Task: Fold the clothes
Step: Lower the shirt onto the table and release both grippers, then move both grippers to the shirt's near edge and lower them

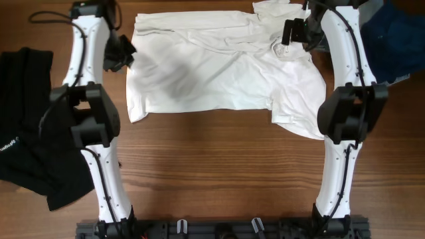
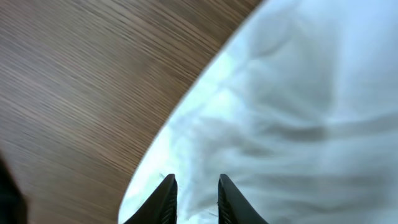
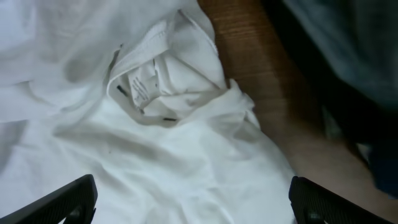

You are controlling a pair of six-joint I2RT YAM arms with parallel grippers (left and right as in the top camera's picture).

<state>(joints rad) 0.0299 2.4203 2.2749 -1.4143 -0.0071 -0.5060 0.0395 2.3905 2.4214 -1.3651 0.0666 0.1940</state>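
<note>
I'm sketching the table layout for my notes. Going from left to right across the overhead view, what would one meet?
black garment → left arm → white T-shirt → right arm → dark blue garment

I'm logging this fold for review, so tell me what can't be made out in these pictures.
Left gripper: whether it pinches the shirt; the left wrist view is blurred, and overhead its own body hides the jaws.
Collar label: print too small, right wrist view.
Black garment: cut by the left edge overhead, partly under the left arm.
Blue garment: cut by the right edge overhead.
</note>
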